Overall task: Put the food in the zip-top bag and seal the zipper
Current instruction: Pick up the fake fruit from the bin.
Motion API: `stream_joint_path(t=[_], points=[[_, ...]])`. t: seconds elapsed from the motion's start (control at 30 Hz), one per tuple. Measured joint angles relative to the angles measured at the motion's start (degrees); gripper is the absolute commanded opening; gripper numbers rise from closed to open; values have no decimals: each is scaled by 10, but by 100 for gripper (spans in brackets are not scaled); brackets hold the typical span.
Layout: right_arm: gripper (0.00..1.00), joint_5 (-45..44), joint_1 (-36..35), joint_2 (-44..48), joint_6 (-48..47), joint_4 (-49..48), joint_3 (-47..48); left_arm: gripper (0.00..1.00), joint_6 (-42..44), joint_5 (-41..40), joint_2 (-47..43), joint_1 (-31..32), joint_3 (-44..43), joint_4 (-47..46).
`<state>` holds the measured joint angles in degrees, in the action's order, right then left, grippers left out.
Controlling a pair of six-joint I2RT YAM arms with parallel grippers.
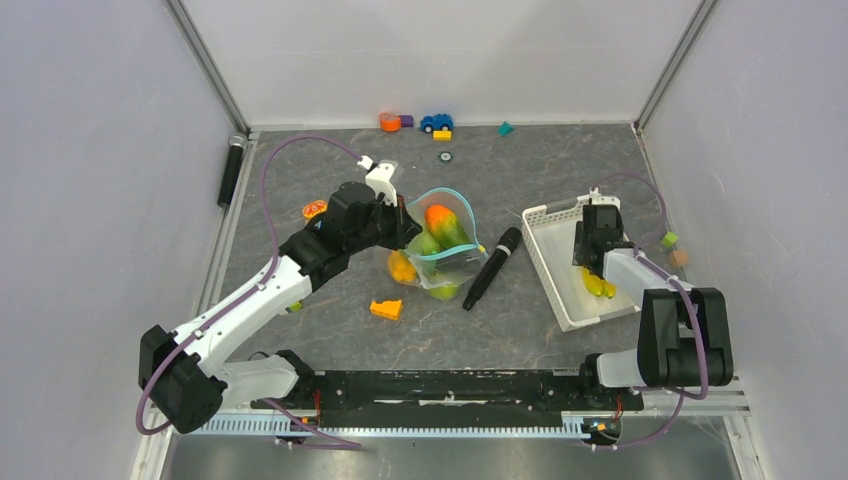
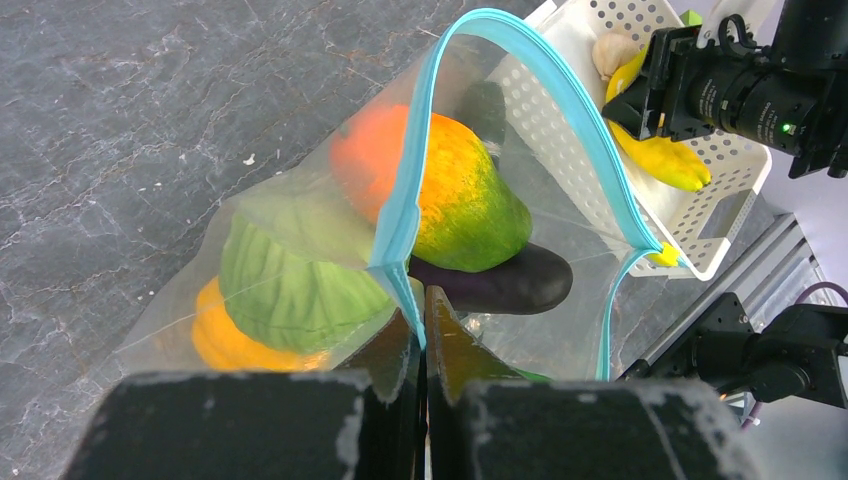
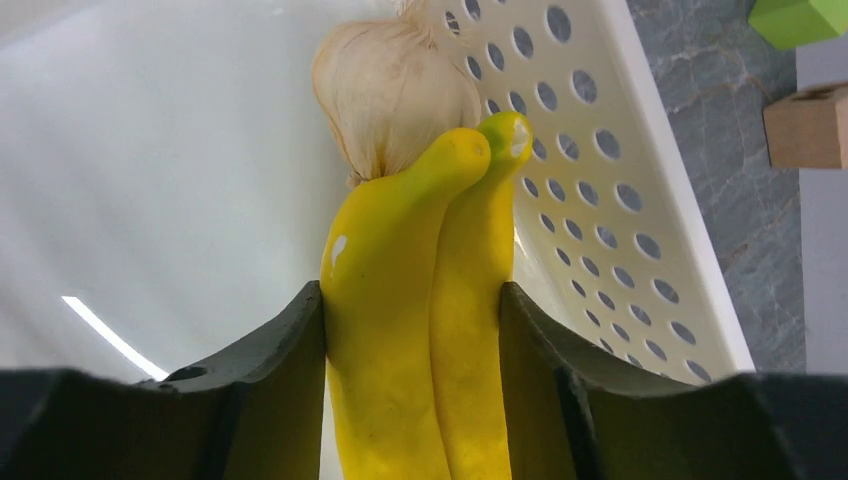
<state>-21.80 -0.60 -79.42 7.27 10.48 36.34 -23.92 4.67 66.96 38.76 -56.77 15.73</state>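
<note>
Pinching the thin teal zipper strip [image 2: 412, 170] of the clear floppy zip-top bag [image 2: 545, 335], the left gripper [image 2: 422, 300] has its fingers closed tight on the rim, at the centre of the top view. The bag's mouth gapes open. Inside lie an orange-and-green plastic mango [image 2: 460, 190], a green ridged toy vegetable [image 2: 290, 280], an orange toy fruit [image 2: 225, 345] and a dark purple aubergine [image 2: 510, 280]. At the right of that view, the right gripper [image 3: 410, 300] sits in the white perforated plastic basket [image 3: 620, 200]. Its fingers press against both sides of two yellow toy bananas [image 3: 450, 400], and a pale garlic bulb [image 3: 395, 90] touches their tips.
</note>
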Motion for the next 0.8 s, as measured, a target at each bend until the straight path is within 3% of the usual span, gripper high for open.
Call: stream_joint_path(t=[0.1, 0.37, 0.63, 0.8], points=[[29, 13, 0, 0, 0, -12, 1, 5, 0, 0, 0, 0, 0, 0], [12, 45, 2, 80, 24, -7, -21, 5, 0, 2, 0, 0, 0, 0], [4, 86, 2, 233, 31, -13, -40, 4, 0, 10, 0, 0, -12, 14], [1, 223, 3, 300, 47, -100, -47, 3, -2, 13, 1, 0, -37, 45]])
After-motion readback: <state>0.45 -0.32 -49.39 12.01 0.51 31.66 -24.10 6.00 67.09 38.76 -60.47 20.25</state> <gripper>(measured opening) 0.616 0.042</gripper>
